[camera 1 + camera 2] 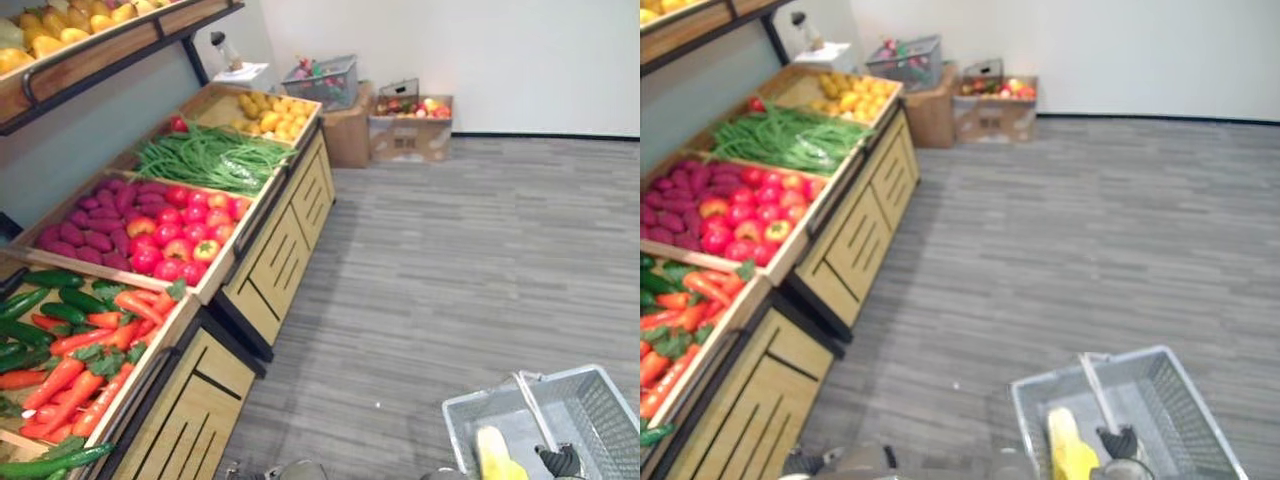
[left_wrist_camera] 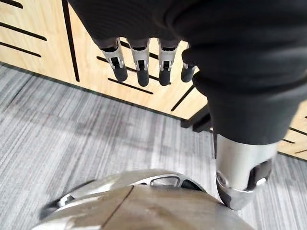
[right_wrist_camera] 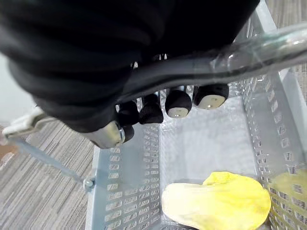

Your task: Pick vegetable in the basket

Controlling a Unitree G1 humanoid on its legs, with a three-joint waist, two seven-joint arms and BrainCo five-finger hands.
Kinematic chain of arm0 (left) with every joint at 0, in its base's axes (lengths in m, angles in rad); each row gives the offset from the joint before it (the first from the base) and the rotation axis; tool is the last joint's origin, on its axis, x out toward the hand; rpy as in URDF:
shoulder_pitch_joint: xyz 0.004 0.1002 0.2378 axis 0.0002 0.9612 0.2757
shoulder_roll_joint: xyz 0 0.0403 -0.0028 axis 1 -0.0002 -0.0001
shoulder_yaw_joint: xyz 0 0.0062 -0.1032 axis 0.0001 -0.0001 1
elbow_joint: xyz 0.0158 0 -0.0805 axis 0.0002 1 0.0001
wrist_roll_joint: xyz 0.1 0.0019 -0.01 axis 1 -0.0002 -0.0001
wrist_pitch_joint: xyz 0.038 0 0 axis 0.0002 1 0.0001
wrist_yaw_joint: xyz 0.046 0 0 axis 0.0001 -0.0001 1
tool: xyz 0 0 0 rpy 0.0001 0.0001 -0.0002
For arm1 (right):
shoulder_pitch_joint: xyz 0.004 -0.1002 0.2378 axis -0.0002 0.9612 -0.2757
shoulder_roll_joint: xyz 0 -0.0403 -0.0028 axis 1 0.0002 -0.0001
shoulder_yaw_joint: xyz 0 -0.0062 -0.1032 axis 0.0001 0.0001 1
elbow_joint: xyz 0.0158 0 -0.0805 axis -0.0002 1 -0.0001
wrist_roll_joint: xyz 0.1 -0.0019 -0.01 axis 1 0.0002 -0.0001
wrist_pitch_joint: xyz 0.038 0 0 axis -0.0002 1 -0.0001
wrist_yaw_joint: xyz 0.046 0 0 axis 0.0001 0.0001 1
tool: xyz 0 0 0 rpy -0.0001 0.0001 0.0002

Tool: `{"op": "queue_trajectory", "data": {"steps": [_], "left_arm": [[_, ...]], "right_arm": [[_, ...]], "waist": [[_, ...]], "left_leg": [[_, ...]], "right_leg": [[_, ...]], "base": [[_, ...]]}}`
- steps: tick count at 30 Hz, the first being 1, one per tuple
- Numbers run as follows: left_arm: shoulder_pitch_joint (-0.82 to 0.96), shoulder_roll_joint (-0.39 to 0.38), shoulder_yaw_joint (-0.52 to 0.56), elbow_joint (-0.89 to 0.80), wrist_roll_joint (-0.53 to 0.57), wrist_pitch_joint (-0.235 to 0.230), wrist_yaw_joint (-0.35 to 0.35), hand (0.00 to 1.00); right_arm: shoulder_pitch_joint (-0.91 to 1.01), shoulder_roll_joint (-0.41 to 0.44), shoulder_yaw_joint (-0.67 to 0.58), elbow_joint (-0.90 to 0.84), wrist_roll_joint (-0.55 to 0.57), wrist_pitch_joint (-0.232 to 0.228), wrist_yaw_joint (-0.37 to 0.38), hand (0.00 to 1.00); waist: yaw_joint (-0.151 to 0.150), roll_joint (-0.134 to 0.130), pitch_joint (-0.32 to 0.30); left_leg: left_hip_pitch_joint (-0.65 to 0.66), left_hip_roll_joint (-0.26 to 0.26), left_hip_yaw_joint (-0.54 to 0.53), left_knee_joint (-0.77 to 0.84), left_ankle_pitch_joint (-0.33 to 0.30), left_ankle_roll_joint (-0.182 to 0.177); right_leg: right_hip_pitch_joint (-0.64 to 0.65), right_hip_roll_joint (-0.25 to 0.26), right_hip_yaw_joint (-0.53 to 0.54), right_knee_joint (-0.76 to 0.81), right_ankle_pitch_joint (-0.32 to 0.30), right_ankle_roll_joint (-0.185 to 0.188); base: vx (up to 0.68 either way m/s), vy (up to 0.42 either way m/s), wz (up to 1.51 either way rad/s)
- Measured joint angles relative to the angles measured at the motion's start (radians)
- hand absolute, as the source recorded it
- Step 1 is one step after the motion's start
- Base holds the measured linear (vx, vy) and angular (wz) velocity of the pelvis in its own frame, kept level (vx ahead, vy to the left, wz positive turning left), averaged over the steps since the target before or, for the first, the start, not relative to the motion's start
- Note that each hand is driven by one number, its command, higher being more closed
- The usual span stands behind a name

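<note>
Basket on my right, one yellow vegetable lying in it.

Left eye view: the grey basket (image 1: 600, 400) sits low on my right, my right hand (image 1: 560, 462) at its handle (image 1: 530, 405), and the yellow vegetable (image 1: 492, 452) lies on its floor, long axis running away from me, pale end farthest. Right eye view: same scene, with the produce stand (image 1: 760, 395) on my left. Left wrist view adds my left hand (image 2: 139, 67), fingers straight and slack, holding nothing, before the stand's wooden front. Right wrist view settles it: my right fingers (image 3: 177, 103) are curled round the handle, the vegetable below them.
</note>
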Motion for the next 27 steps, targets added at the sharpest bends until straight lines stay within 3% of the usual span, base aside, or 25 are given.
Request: {"op": "queue_trajectory", "data": {"steps": [1, 3, 4, 7, 11, 15, 17, 18, 20, 24, 25, 26, 27], "left_arm": [[0.0, 0.0, 0.0, 0.003, 0.001, 0.0, 0.001, 0.0], [0.004, -0.004, -0.001, 0.005, 0.002, 0.002, 0.001, 0.0], [0.011, -0.011, -0.002, 0.006, 0.003, 0.003, 0.001, 0.0], [0.002, 0.027, -0.021, 0.013, 0.004, 0.009, -0.001, 0.0], [0.001, 0.057, -0.06, 0.028, 0.005, 0.015, 0.0, 0.0], [0.007, 0.059, -0.084, 0.047, 0.004, 0.015, 0.001, 0.0], [0.011, 0.067, -0.116, 0.045, 0.002, 0.014, 0.0, 0.0], [0.013, 0.07, -0.128, 0.041, 0.0, 0.014, -0.001, 0.0], [0.015, 0.069, -0.123, 0.041, -0.001, 0.014, -0.001, 0.0], [0.017, 0.049, -0.08, 0.041, -0.007, 0.014, -0.001, 0.0], [0.017, 0.044, -0.07, 0.041, -0.008, 0.015, -0.001, 0.0], [0.019, 0.041, -0.039, 0.041, -0.008, 0.014, -0.001, 0.0], [0.02, 0.041, -0.025, 0.041, -0.008, 0.015, 0.0, 0.0]], "right_arm": [[-0.001, 0.001, 0.0, 0.0, 0.0, -0.002, 0.0, 1.0], [-0.005, 0.0, -0.001, 0.0, 0.0, -0.004, -0.001, 1.0], [-0.012, -0.005, -0.002, 0.002, -0.001, -0.003, -0.003, 1.0], [-0.023, 0.023, 0.002, 0.015, -0.002, -0.002, -0.002, 1.0], [-0.035, 0.02, 0.009, 0.037, -0.006, -0.011, -0.002, 1.0], [-0.05, 0.008, 0.029, 0.091, -0.01, -0.011, -0.003, 1.0], [-0.033, 0.011, 0.04, 0.093, -0.027, -0.008, -0.002, 1.0], [-0.016, 0.013, 0.043, 0.096, -0.034, -0.006, 0.001, 1.0], [-0.015, 0.013, 0.05, 0.096, -0.04, -0.002, 0.005, 1.0], [-0.02, 0.013, 0.059, 0.096, -0.038, 0.002, 0.005, 1.0], [-0.02, 0.013, 0.064, 0.093, -0.038, 0.002, 0.004, 1.0], [-0.023, 0.019, 0.08, 0.091, -0.038, 0.001, 0.004, 1.0], [-0.024, 0.028, 0.08, 0.089, -0.038, 0.0, 0.004, 1.0]], "waist": [[0.0, 0.0, 0.0], [0.001, 0.0, 0.0], [0.002, 0.009, 0.003], [0.0, -0.046, 0.015], [0.0, -0.07, 0.011], [0.003, -0.054, 0.003], [-0.005, -0.049, 0.001], [-0.019, -0.044, 0.004], [-0.025, -0.044, 0.005], [-0.025, -0.038, 0.008], [-0.024, -0.034, 0.007], [-0.017, -0.04, 0.008], [-0.013, -0.055, 0.009]], "left_leg": [[0.003, -0.016, 0.0, -0.07, 0.007, 0.003], [0.022, -0.075, -0.013, -0.289, 0.084, 0.006], [0.041, -0.104, -0.031, -0.391, 0.166, 0.031], [0.066, -0.168, -0.024, -0.408, 0.133, 0.074], [0.075, -0.228, -0.007, -0.407, 0.081, 0.106], [0.15, -0.243, -0.021, -0.448, 0.041, 0.113], [0.194, -0.247, -0.071, -0.463, 0.03, 0.124], [0.205, -0.247, -0.115, -0.464, 0.019, 0.139], [0.238, -0.246, -0.172, -0.476, 0.017, 0.141], [0.266, -0.213, -0.264, -0.47, 0.003, 0.119], [0.265, -0.194, -0.286, -0.461, -0.004, 0.106], [0.259, -0.175, -0.321, -0.442, -0.024, 0.071], [0.257, -0.172, -0.337, -0.433, -0.034, 0.054]], "right_leg": [[0.006, -0.004, 0.0, 0.001, -0.004, 0.007], [0.016, -0.017, 0.005, 0.009, -0.019, 0.033], [0.017, -0.014, 0.019, 0.023, -0.034, 0.057], [0.048, -0.05, 0.073, -0.046, -0.021, 0.095], [0.069, -0.096, 0.115, -0.081, -0.001, 0.11], [-0.036, -0.116, 0.209, 0.222, 0.068, 0.095], [-0.128, -0.123, 0.257, 0.457, 0.208, 0.092], [-0.154, -0.118, 0.273, 0.548, 0.199, 0.098], [-0.202, -0.084, 0.284, 0.603, 0.095, 0.095], [-0.262, -0.02, 0.289, 0.461, 0.048, 0.07], [-0.267, -0.007, 0.293, 0.378, 0.048, 0.07], [-0.257, 0.006, 0.333, 0.202, 0.067, 0.08], [-0.244, 0.004, 0.358, 0.124, 0.09, 0.085]], "base": [[0.27, 0.14, -0.01], [0.26, 0.179, -0.05], [0.26, 0.225, -0.07], [0.27, 0.194, 0.02], [0.23, 0.202, 0.01], [0.19, 0.158, 0.08], [0.21, 0.086, 0.69], [0.26, 0.011, 0.98], [0.25, -0.045, 0.92], [0.2, -0.161, 0.81], [0.18, -0.307, 0.72], [0.19, -0.34, 0.69], [0.22, -0.482, 0.78]]}}
